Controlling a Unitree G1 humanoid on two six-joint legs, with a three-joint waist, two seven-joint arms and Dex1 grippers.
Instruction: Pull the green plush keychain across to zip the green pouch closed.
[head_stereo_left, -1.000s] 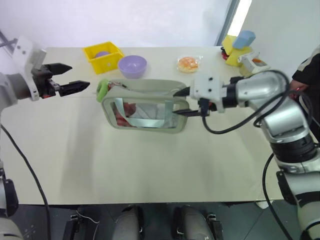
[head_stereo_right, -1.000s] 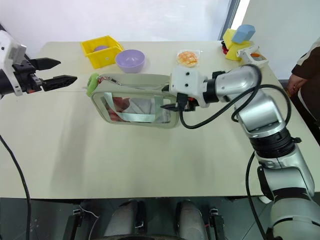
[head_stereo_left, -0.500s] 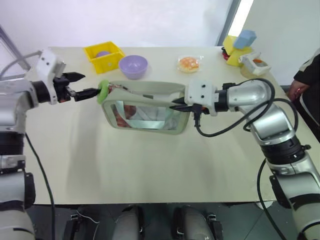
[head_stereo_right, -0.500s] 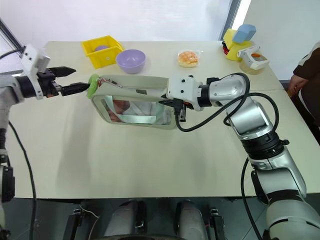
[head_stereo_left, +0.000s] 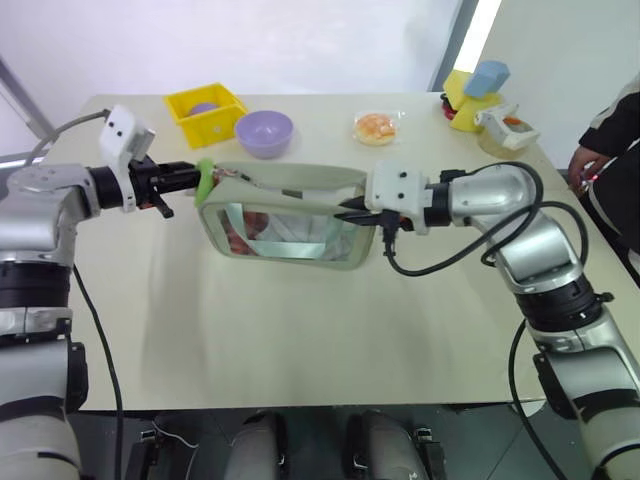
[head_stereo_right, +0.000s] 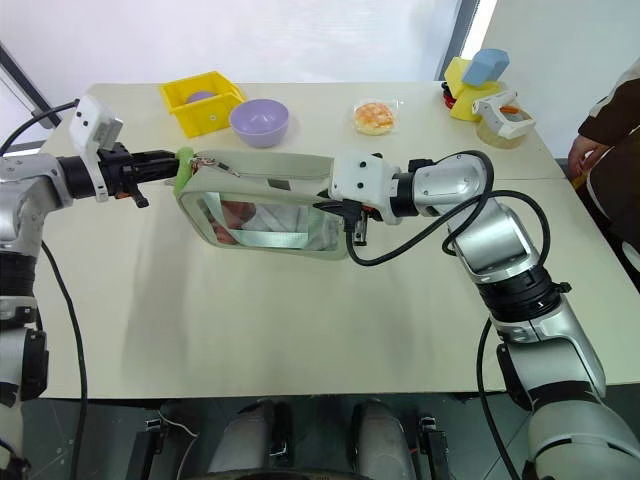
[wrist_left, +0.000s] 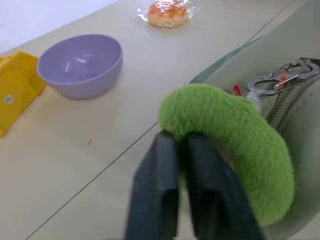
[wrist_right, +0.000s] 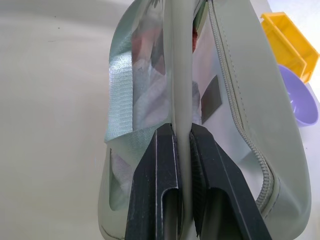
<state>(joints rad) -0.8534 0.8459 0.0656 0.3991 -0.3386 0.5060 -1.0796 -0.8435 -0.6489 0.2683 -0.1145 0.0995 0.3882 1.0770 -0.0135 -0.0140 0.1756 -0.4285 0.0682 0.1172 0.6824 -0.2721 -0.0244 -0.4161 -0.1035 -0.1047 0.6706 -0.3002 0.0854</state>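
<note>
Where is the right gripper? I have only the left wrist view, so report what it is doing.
Observer: The right gripper is shut on the right end of the green pouch, pinching its edge.
Operator: Tell me how far along the pouch the keychain sits.
Observer: The green plush keychain is at the pouch's left end, so the whole top run lies between it and the right gripper.
Operator: Report anything near the table's right edge.
Observer: A person's hand is close to that edge, beyond a yellow and blue object at the far corner.
</note>
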